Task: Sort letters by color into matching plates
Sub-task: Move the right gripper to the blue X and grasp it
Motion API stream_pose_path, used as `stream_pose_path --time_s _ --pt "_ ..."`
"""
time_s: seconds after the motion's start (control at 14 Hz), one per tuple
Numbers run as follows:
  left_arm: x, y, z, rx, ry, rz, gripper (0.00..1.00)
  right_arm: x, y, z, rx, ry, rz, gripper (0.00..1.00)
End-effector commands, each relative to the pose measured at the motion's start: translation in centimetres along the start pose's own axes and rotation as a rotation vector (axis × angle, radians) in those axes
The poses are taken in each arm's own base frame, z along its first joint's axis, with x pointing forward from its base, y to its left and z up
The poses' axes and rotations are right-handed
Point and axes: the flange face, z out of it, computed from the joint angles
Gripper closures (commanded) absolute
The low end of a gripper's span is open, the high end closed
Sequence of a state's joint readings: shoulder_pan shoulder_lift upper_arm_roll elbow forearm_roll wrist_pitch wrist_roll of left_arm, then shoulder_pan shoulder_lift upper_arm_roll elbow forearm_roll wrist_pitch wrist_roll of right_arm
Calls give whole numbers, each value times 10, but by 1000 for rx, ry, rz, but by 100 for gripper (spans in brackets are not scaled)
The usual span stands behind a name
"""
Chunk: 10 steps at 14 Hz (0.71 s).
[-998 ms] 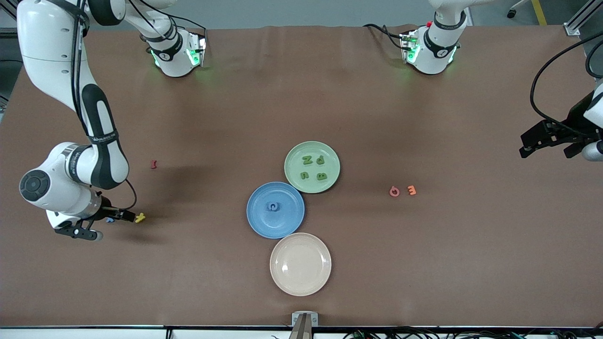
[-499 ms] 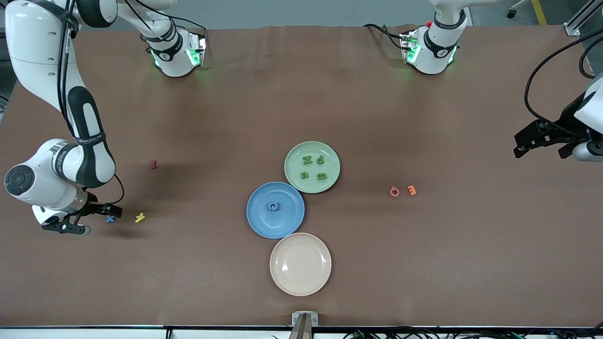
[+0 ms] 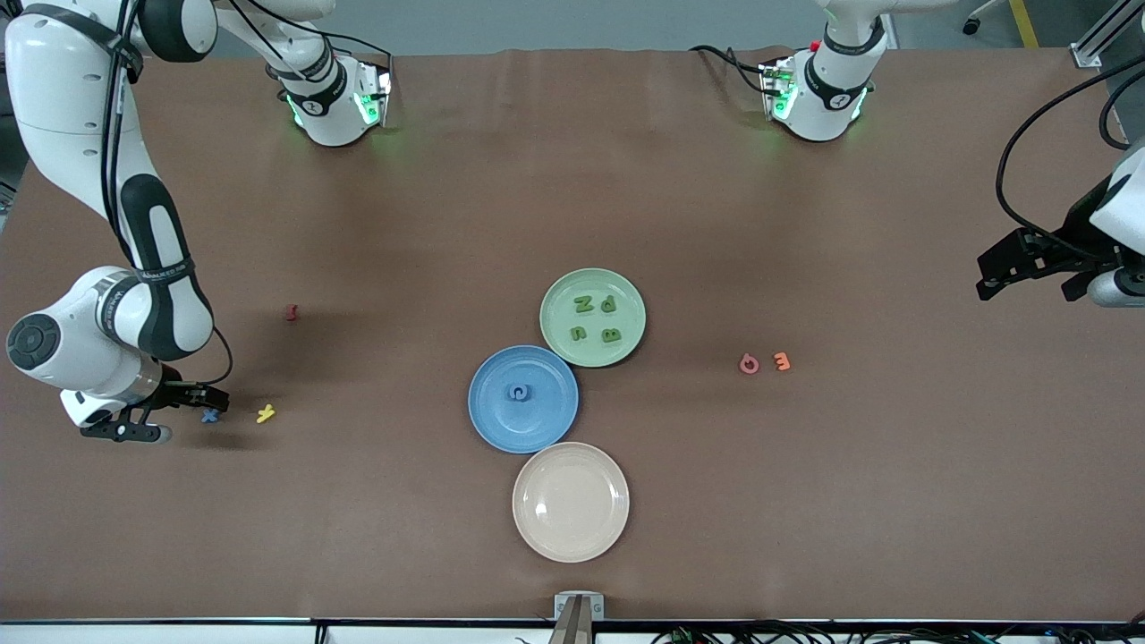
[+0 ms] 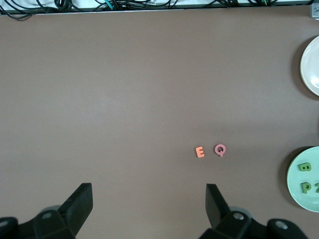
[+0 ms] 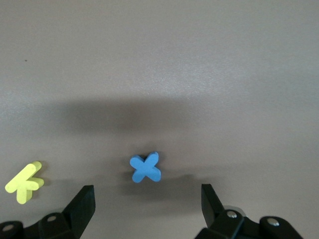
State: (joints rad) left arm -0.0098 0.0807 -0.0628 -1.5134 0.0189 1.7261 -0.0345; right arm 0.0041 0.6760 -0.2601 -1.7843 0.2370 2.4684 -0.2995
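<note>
Right wrist view: blue X (image 5: 145, 168) between right claw (image 5: 147, 206) fingers.

Four letters (image 3: 594, 319) on one plate (image 3: 630, 292), one letter (image 3: 518, 392) on the touching plate (image 3: 493, 420) nearer the camera

A brown worktop (image 3: 805, 501) is carrying a blue plate (image 3: 501, 420), a pale green plate (image 3: 626, 300) and a cream plate (image 3: 571, 502). Four green letters (image 3: 595, 319) are showing dark against the green plate; a blue C (image 3: 518, 393) is blending into the blue plate. A blue X (image 5: 146, 168), yellow piece (image 5: 24, 182), red piece (image 3: 291, 312), pink Q (image 4: 220, 150) and orange E (image 4: 200, 152) are standing out. Both grippers are showing black fingers (image 5: 80, 206).
</note>
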Motion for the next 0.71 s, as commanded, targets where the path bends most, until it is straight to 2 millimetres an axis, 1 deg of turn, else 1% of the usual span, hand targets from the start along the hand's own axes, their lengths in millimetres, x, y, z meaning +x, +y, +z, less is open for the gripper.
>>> stream_pose_path --time_s 0.0,0.14,0.43,0.57,0.64 --pt "2 0 -7 -13 12 0 0 7 3 6 43 22 -21 11" --pt "2 -1 -8 -16 15 -2 0 11 9 12 44 33 -38 20" --pt "2 0 -8 -31 13 -5 0 13 7 14 46 36 -43 43" --pt "0 0 -12 -32 20 -9 0 13 5 15 46 34 -38 49" --pt "0 -1 -11 -33 19 -11 0 13 5 16 46 33 -38 55"
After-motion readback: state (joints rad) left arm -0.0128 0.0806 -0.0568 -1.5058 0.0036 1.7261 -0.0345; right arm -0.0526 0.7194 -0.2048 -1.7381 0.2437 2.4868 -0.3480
